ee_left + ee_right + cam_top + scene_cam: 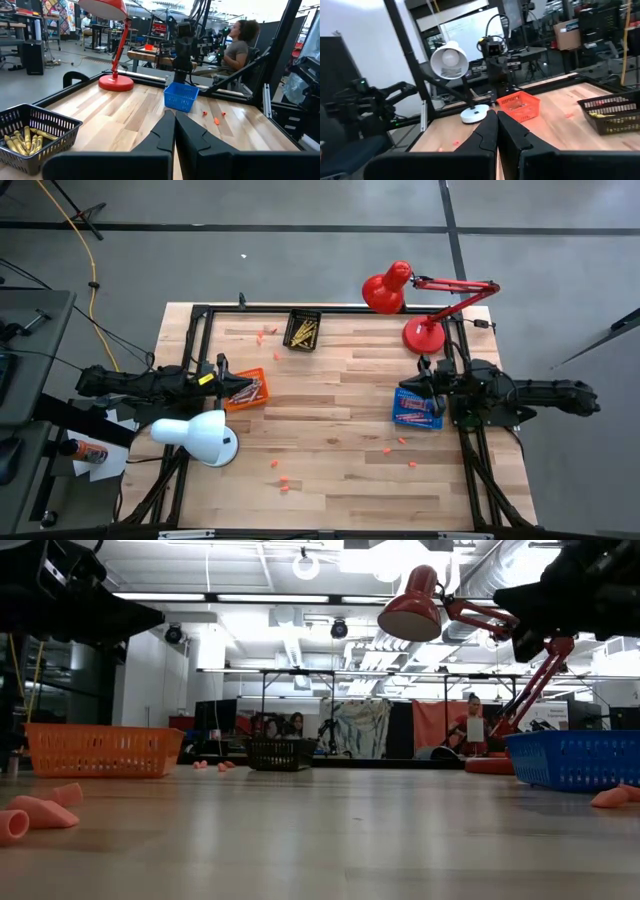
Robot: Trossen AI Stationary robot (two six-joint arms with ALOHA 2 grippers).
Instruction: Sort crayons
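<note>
Take the black basket (302,330) at the far edge of the table (340,430) as your landmark: you can see yellow crayons (304,333) lying in it, and the left wrist view shows the same yellow sticks (22,141) heaped against its mesh wall. To the left of it and nearer you sits the orange basket (246,390) with greyish crayons (243,391) inside, and the left gripper (222,372) hangs just at that basket's edge, its jaws pressed together with no gap and nothing between them, as its own wrist view shows. To the right of the black basket and nearer you sits the blue basket (417,407), holding purplish crayons (413,409); the right gripper (428,380) is above its far rim, its jaws likewise closed on nothing. Small pink-red crumbs (284,482) are scattered on the bare wood well in front of the black basket, with a few more (268,332) just to its left. A red lamp (425,305) stands just right of the black basket, its shade leaning toward it, and a white lamp (197,436) lies nearer you than the orange basket at the left front. In the left wrist view you can see a person (239,44) seated past the table's far side.
</note>
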